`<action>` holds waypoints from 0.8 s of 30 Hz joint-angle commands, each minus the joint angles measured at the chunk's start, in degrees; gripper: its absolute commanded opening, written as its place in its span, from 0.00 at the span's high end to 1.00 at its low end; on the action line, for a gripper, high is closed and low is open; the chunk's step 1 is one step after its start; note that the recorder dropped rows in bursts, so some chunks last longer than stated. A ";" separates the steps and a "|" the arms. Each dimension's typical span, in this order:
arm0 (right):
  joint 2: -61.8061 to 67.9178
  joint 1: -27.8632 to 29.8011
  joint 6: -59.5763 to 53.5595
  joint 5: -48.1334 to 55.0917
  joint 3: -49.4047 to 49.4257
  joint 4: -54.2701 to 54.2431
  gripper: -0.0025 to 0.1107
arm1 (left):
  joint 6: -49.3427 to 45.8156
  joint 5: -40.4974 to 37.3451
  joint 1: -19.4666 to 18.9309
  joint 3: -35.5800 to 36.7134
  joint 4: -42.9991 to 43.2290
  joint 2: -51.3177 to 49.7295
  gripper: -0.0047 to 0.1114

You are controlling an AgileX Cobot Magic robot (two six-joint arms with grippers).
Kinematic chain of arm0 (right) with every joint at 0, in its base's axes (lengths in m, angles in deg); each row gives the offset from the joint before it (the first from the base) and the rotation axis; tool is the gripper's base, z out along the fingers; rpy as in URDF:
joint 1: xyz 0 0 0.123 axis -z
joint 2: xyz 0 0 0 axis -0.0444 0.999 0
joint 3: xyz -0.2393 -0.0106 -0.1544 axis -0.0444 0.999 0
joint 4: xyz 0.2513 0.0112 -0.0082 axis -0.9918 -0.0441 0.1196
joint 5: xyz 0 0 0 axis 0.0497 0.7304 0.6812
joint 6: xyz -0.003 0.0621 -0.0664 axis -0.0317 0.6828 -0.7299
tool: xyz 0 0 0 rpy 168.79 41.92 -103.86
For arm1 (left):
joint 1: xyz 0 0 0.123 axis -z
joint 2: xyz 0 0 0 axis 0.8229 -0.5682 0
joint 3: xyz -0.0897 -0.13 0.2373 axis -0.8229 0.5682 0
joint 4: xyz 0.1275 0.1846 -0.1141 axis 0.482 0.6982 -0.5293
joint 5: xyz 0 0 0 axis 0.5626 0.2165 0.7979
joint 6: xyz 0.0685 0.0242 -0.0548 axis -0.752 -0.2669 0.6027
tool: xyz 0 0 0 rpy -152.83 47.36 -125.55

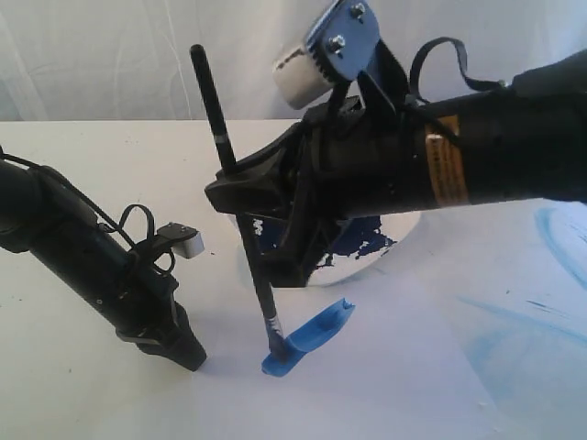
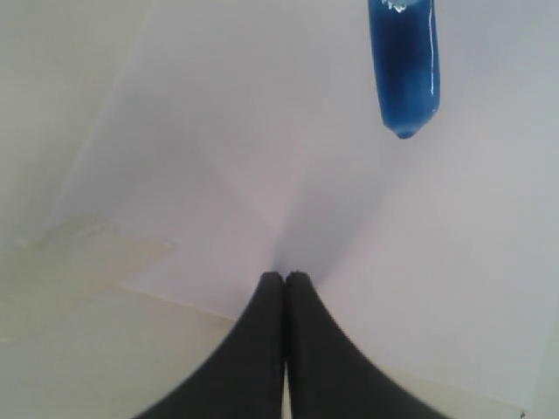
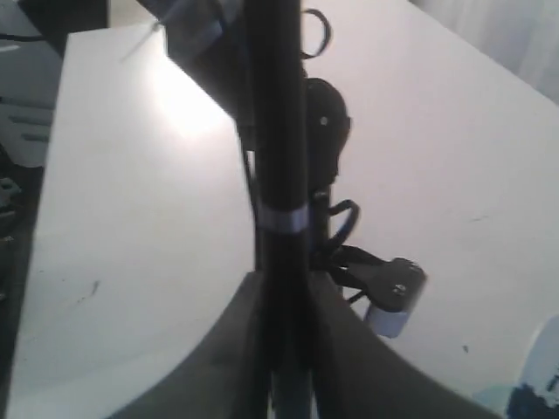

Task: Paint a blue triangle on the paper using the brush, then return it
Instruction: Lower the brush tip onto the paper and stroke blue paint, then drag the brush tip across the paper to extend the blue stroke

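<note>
Nearest the camera lay the paper (image 1: 367, 385), white on the white surface (image 1: 110, 156) and hard to tell from it. My left end effector (image 1: 188, 353) was closed on nothing, its two tips together and pressed down on the sheet to pin it. Just beside it, toward the middle, ran one short, thick blue stroke (image 1: 307, 337), wet and glossy in the left wrist view. That was only the first side of the triangle, so I judged the painting barely begun.

The brush (image 1: 213, 105) stood tilted, its bristles in the air above the paper. My right end effector (image 1: 246, 225) gripped the black handle partway up, jaws clamped on either side below the silver band (image 3: 284, 218).

Behind my right arm sat the dish (image 1: 399, 240) with its dark navy paint, partly hidden. Pale-blue smears (image 1: 523, 330) marked the surface off to the right.

Several things could go wrong here. Pressing too hard would splay the bristles and fatten the line. A sideways drag might make the thin handle twist in my grip. The sheet could slide if my left tips eased off. Turning a corner toward my left end effector could smear wet paint.
</note>
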 commanded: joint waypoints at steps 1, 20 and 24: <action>-0.17 -4.04 -7.77 15.55 2.10 -10.79 0.98 | 0.37 -1.06 0.31 -0.06 -0.12 0.02 0.96; 5.36 -4.03 -9.26 11.52 4.98 -12.91 0.98 | 0.37 -0.90 0.31 -0.06 -0.14 -0.32 0.96; 5.36 -4.03 -10.50 11.52 4.62 -14.36 0.98 | 0.37 -0.90 0.31 -0.06 -0.14 -0.32 0.96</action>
